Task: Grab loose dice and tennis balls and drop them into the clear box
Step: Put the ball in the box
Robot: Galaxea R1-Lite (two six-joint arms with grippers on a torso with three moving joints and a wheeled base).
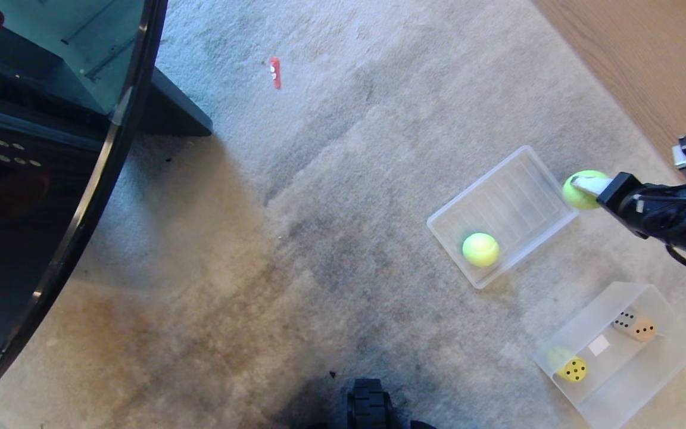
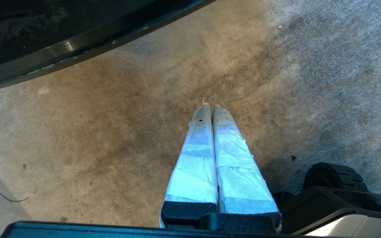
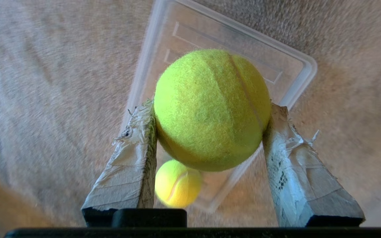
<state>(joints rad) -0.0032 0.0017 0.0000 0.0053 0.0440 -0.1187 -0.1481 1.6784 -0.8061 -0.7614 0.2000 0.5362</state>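
In the head view the right gripper (image 1: 581,186) reaches in from the right edge and clamps a tennis ball (image 1: 582,189) just beside the far right corner of a shallow ridged clear tray (image 1: 518,196) lying on the grey carpet (image 1: 319,208). A second tennis ball (image 1: 480,249) rests inside that tray at its near left end. Nearer and further right stands the clear box (image 1: 664,369), holding a yellow die (image 1: 573,369) at its near end and a tan die (image 1: 642,329) at its far end, with a pale die (image 1: 624,320) touching the tan one. A small red object (image 1: 275,72) lies far off on the carpet, and a dark glass table (image 1: 51,149) fills the left side. In the left wrist view the left gripper (image 2: 209,107) hangs above bare carpet beside the table edge, its taped fingers (image 2: 193,158) pressed together on nothing. In the right wrist view the two taped fingers (image 3: 134,145) squeeze the held ball (image 3: 212,109) from both sides above the tray (image 3: 296,62), and the other ball (image 3: 177,183) shows below between them.
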